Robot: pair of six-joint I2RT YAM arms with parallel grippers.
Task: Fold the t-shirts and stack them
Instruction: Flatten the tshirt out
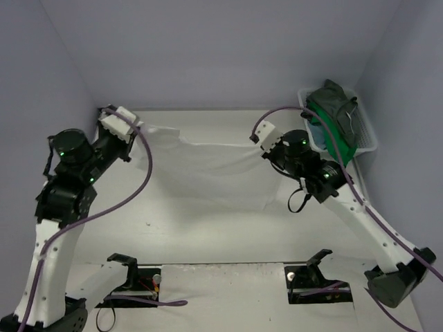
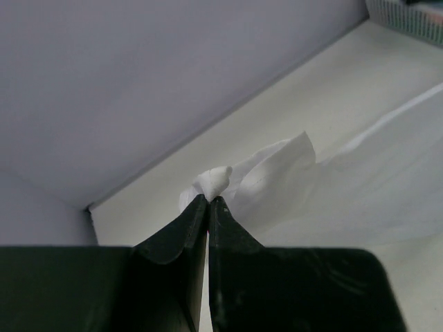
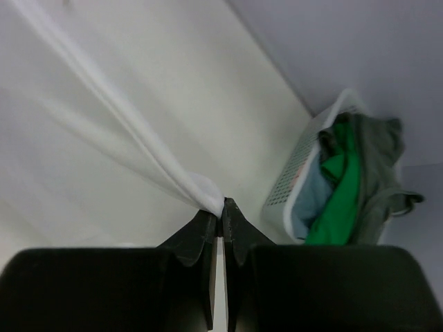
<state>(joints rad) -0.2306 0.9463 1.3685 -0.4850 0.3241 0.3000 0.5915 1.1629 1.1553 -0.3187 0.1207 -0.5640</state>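
A white t-shirt (image 1: 208, 169) hangs stretched between both grippers over the back of the table, its lower part resting on the table. My left gripper (image 1: 140, 127) is shut on a bunched corner of it at the back left; the wrist view shows the cloth (image 2: 277, 173) pinched at the gripper's tips (image 2: 208, 199). My right gripper (image 1: 256, 138) is shut on the opposite corner, with the taut fabric (image 3: 138, 138) running from its tips (image 3: 223, 205). A dark grey-green shirt (image 1: 339, 104), a bright green one (image 1: 331, 123) and a teal-blue one (image 3: 315, 194) lie heaped in the basket.
The white mesh basket (image 1: 305, 95) stands in the back right corner, just right of my right arm. Pale walls close the table at the back and on both sides. Two black mounts (image 1: 124, 273) (image 1: 311, 270) sit at the near edge.
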